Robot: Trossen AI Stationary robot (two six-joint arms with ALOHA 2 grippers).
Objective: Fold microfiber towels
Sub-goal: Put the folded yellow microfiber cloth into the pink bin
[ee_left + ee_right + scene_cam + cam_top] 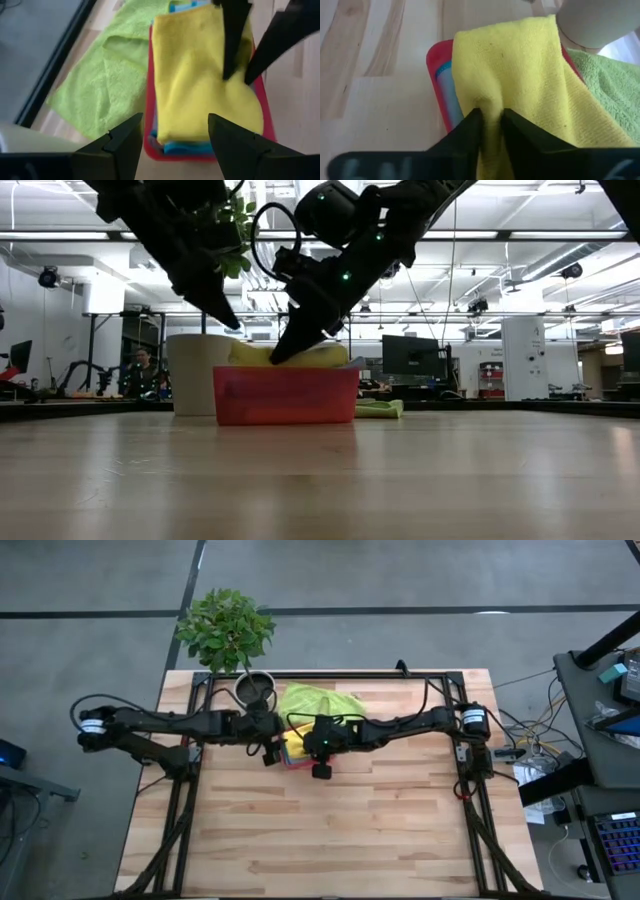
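Note:
A small pink tray (285, 395) at the table's far middle holds a stack of folded towels: a yellow one (200, 80) on top, a teal-blue one (185, 147) under it. A lime green towel (320, 700) lies spread on the table behind the tray. My right gripper (490, 117) reaches down into the tray, shut on the yellow towel. My left gripper (175, 135) is open and empty, hovering just above the tray's left end. A pale grey towel does not show. My right gripper pinches a raised fold of the yellow towel's top layer (489, 102) between its two fingers. The fingers (232, 60) slant down at it from above and the table's right. The rest of the towel lies in the tray on the stack.
A white pot (190, 375) with a green plant (225, 628) stands just left of the tray at the far edge. The black frame rails (190, 770) run along the table's sides. Bare wood (330, 830) lies toward the near edge.

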